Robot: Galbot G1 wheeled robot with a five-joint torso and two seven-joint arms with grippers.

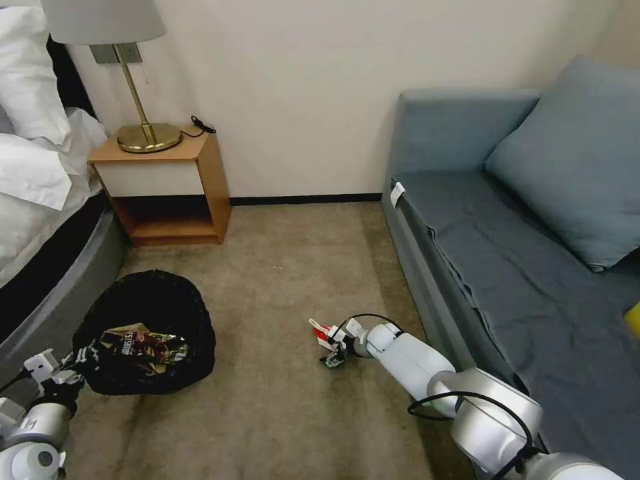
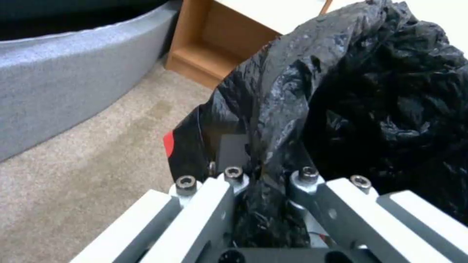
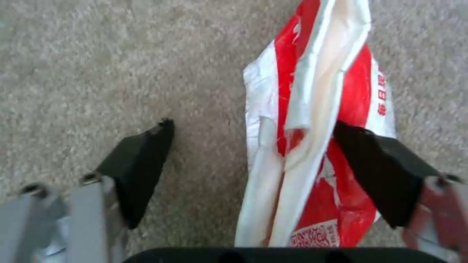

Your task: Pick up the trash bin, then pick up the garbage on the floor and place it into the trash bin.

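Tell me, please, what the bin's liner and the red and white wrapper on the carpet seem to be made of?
The bin liner looks like thin glossy black plastic film: it is crinkled and catches highlights. The red and white wrapper looks like soft thin plastic, perhaps coated paper: it folds limply, with a slight sheen and printed text. It lies between the right gripper's open jaws.

Right gripper (image 3: 253, 146) fingers (image 3: 139, 160) spread around red-white wrapper (image 3: 312, 120) on carpet (image 3: 97, 54).
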